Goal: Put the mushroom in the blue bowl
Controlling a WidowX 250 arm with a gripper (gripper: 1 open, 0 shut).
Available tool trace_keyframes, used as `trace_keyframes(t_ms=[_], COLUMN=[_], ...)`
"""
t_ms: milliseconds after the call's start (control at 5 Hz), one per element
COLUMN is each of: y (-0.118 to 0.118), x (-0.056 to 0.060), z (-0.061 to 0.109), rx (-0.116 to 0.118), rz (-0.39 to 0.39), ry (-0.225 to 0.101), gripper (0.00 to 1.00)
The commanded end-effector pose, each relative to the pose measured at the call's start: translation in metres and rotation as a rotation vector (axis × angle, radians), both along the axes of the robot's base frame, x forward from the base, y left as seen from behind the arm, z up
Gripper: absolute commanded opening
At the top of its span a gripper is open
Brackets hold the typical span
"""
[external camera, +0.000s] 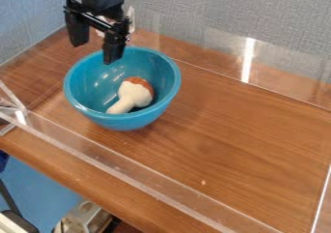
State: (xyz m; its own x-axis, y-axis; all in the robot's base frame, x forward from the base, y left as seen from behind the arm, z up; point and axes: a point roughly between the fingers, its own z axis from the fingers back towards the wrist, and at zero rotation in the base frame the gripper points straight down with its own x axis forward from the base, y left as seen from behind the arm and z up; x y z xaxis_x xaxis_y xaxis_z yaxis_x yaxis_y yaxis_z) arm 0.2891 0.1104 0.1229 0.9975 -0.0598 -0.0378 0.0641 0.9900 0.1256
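Clear walls (195, 193) fence the wooden desk (246, 121), its right side bare. The mushroom (131, 94) lies inside the blue bowl (91, 106); the pincer (97, 39) hangs spread above the bowl's far rim, holding nothing.

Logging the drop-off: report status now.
Gripper open, empty, above bowl's rear rim. Small cream-stemmed, orange-capped toy mushroom lying inside glossy turquoise plastic bowl. Nothing in the way.
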Motion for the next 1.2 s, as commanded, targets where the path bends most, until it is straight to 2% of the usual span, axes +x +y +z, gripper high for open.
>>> trace_keyframes(t_ms=[0, 200, 400, 600, 1000], y=[-0.021, -0.037, -0.025, -0.019, 0.004], x=[0.000, -0.001, 0.007, 0.007, 0.004], z=[0.033, 0.037, 0.037, 0.039, 0.031], rx=[0.015, 0.010, 0.000, -0.008, -0.011], rz=[0.032, 0.046, -0.044, -0.052, -0.034], ry=[-0.080, -0.073, -0.063, -0.048, -0.012], gripper=[1.00, 1.00, 1.00, 1.00, 1.00])
